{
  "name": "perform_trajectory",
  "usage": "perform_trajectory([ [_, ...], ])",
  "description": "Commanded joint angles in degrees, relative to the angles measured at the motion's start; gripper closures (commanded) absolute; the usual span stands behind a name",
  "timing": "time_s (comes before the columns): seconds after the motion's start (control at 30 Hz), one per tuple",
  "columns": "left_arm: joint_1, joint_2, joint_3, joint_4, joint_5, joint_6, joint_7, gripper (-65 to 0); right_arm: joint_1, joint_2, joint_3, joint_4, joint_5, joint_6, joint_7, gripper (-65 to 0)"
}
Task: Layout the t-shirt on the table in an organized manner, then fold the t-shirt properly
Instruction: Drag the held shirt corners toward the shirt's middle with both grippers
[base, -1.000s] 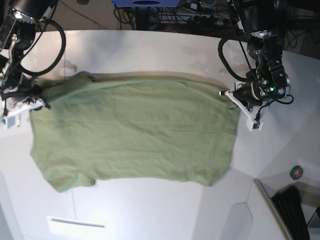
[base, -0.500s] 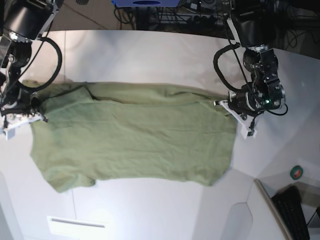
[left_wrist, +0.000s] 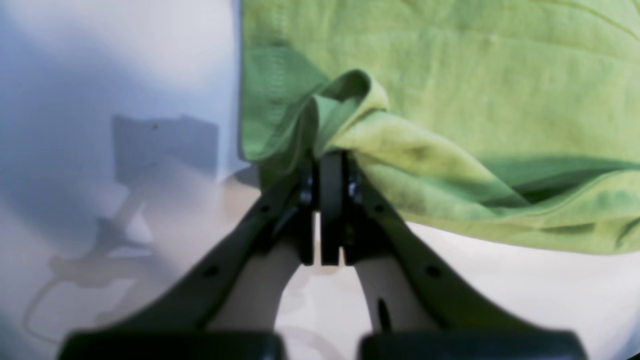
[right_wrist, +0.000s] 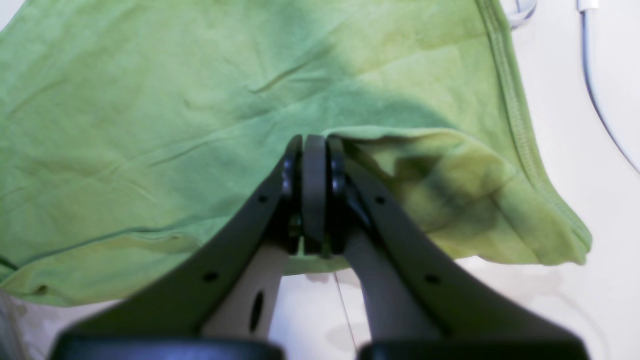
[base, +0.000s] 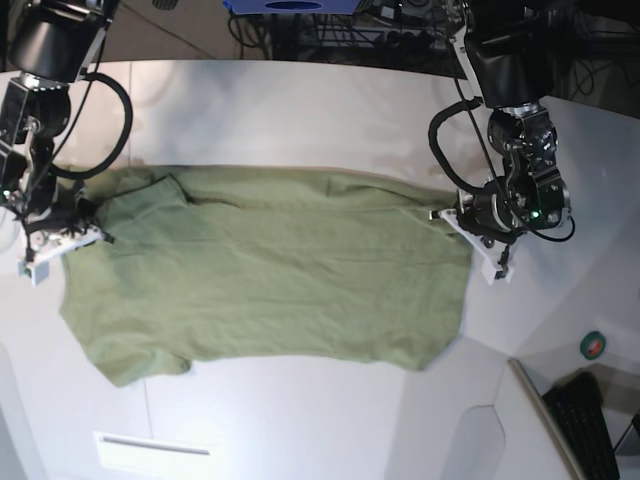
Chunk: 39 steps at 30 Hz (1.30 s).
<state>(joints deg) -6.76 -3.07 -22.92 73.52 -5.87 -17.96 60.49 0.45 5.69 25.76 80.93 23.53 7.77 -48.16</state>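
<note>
Across the table (base: 300, 90) the t-shirt (base: 270, 270) lies spread — my left gripper (left_wrist: 327, 165) and right gripper (right_wrist: 314, 150) pinch its far edge; uneven pulling could slip fabric or bunch it.

green tape roll (base: 594, 345) | black keyboard (base: 590, 420) | white cable (right_wrist: 597, 85)

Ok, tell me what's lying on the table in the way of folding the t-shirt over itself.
Nothing visible. Left gripper and right gripper are each clamped on the t-shirt; the green tape roll lies well off it on the table.
</note>
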Motion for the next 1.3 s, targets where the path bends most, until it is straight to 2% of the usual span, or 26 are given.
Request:
perform_trajectory([
  [0.0, -1.63, -0.23, 0.28, -0.33, -0.15, 0.07, -1.72, 0.0, 1.18, 0.77, -0.04, 0.88, 0.51, 0.27, 0.91, 0.0],
  [0.17, -3.74, -0.23, 0.28, -5.25, -0.07, 2.61, -3.57, 0.0, 1.71, 0.68, -0.13, 0.88, 0.51, 0.27, 0.91, 0.0],
  [0.37, -4.44, -0.31, 0.19, -5.08, -0.07, 2.61, -3.65, 0.0, 1.97, 0.68, -0.13, 0.79, 0.51, 0.27, 3.9, 0.0],
  [0.9, -5.06, -0.31, -0.25, -4.99, -0.15, 2.61, -3.39, 0.0, 1.97, 0.94, -0.31, 1.32, 0.6, 0.45, 3.99, 0.0],
  [1.07, -5.06, -0.31, -0.25, -5.08, -0.15, 2.61, -3.39, 0.0, 2.06, 1.73, -5.76, 1.32, 0.6, 0.45, 5.22, 0.0],
  [1.17, -5.06, -0.31, -0.25, -5.08, -0.15, 2.61, -3.39, 0.0, 1.97, 1.65, -6.46, 1.23, 0.6, 0.36, 8.38, 0.0],
  [1.27, -5.06, -0.31, -0.34, -5.08, -0.24, 2.61, -3.39, 0.0, 1.97, 1.65, -6.46, 1.23, 0.6, 0.27, 8.56, 0.0],
])
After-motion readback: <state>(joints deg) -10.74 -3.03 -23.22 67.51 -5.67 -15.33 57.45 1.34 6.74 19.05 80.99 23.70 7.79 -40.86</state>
